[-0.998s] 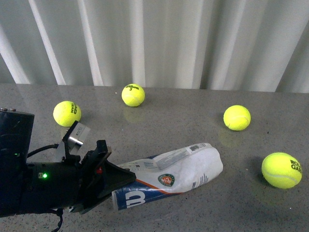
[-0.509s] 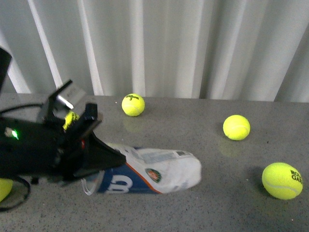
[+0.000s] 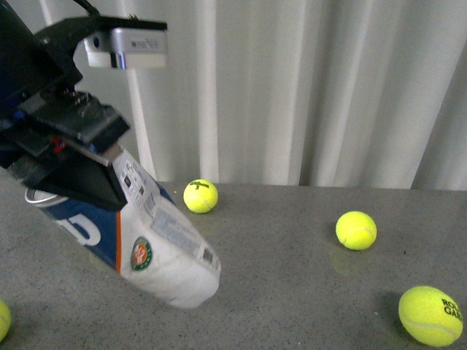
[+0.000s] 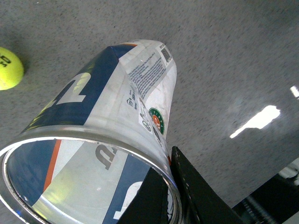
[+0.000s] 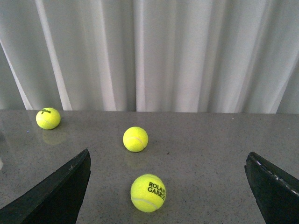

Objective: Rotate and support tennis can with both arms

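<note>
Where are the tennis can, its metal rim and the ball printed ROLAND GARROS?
tennis can (image 3: pixel 157 248), front view, white label.
metal rim (image 4: pixel 84 134), left wrist view, far edge.
ball printed ROLAND GARROS (image 5: pixel 148 192), right wrist view, its middle.

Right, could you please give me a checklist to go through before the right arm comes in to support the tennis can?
1. Left gripper holds the tennis can by its metal rim, one finger inside and one outside: ok.
2. Can tilted, open end up: ok.
3. Can's lower end resting on the table: cannot tell.
4. Can empty, with no ball inside in the left wrist view: ok.
5. Right gripper open, nothing between its fingers: ok.
6. Right gripper lined up on the can: not ok. Its wrist view shows no can, and the Roland Garros ball lies just ahead.
</note>
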